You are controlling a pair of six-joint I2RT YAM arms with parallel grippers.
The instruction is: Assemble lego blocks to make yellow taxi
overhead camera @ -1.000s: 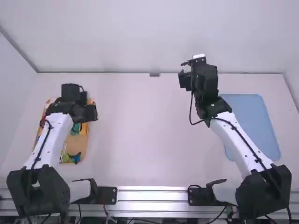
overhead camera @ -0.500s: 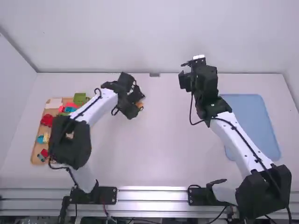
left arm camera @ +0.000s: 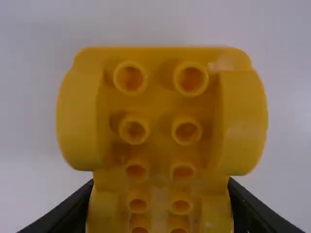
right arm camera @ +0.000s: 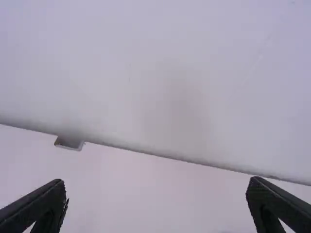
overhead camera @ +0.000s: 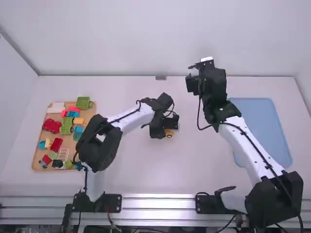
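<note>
Near the high view's middle, clasping a studded yellow plastic car base (left arm camera: 156, 108) in the black left hand (left arm camera: 161, 186), holding the empty black right hand (right arm camera: 156, 183) wide open, apparently barely begun, with joining left to do.

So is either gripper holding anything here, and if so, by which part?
The left gripper holds the yellow studded block by both sides of its narrower stretch. The right gripper is open, with nothing between its fingers.
</note>
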